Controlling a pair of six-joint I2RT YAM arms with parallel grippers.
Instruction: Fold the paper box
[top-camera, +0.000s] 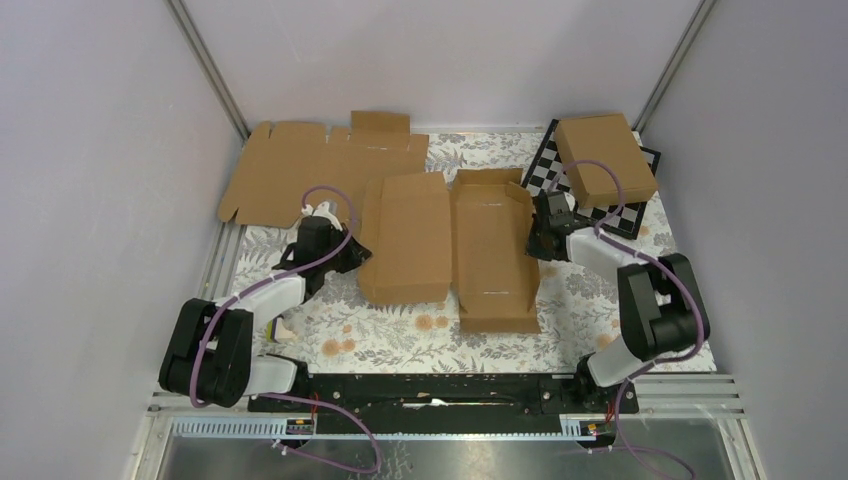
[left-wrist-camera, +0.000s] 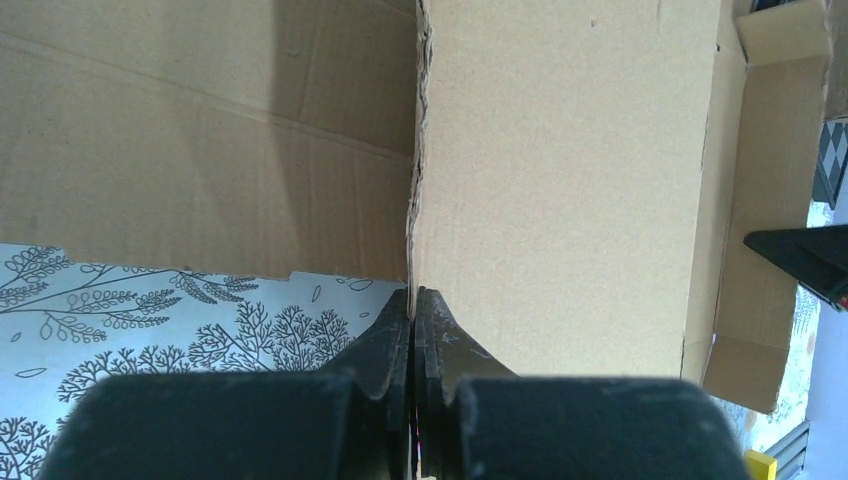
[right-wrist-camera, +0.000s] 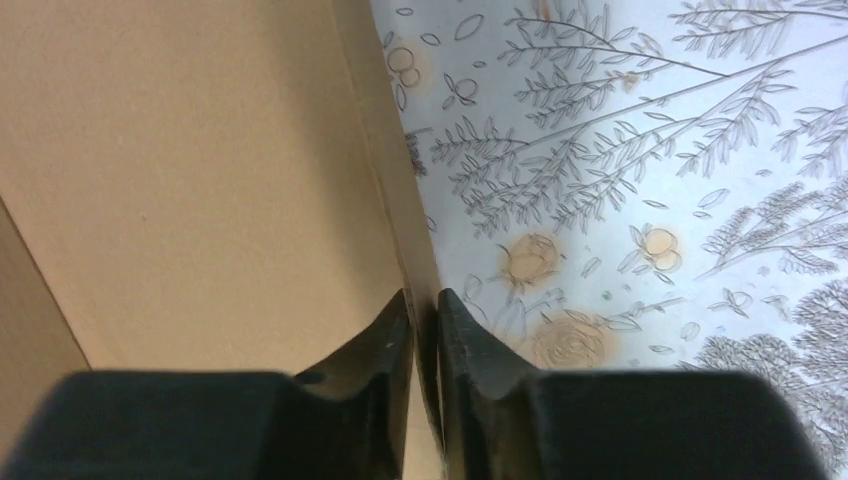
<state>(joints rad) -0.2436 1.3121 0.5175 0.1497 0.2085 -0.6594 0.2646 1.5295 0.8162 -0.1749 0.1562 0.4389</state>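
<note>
Here, wide flat brown cardboard sheet (top-camera: 290, 170): far left.
Plain brown cardboard paper box (top-camera: 405, 240): centre, lying open.
Black-and-white chessboard (top-camera: 545, 170): far right, under closed brown cardboard box (top-camera: 605, 158).
Left gripper (top-camera: 352, 252): clamped on paper box's left edge.
Right gripper (top-camera: 537, 235): pinching its right wall.
</note>
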